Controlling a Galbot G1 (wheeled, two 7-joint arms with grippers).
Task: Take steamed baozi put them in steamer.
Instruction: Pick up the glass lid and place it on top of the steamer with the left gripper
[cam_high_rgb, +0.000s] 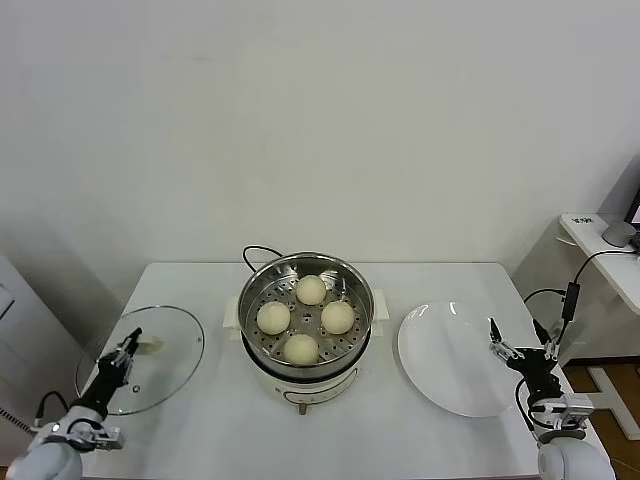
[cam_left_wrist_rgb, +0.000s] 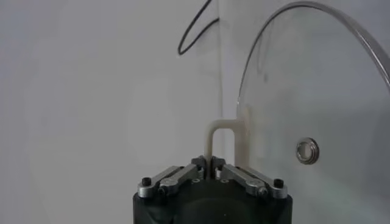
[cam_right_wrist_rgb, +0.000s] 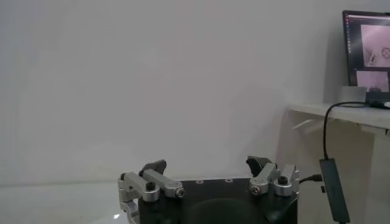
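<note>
Head view shows me all four steamed baozi sitting inside the steamer, which stands in the middle of the white surface. They rest on the tray with the little holes, spread out and not squashed together. The white plate to the right of the steamer has nothing on it, so I think the moving part of the job is done. My left gripper is at the glass lid, which is held tilted above the surface to the left of the steamer. From the left wrist view the jaws look squeezed tight on the lid handle, a thin white loop. My right gripper waits by the far edge of the plate, raised and out of the way, and its jaws are spread wide with nothing between them. If the lid goes on next, I would move it slowly and bring it level, because glass is heavy and the handle is thin and could slip. I would carry it high over the steamer rim so it does not bump the buns, then set it down gently and straight. I would also keep clear of the black cord behind the pot.
</note>
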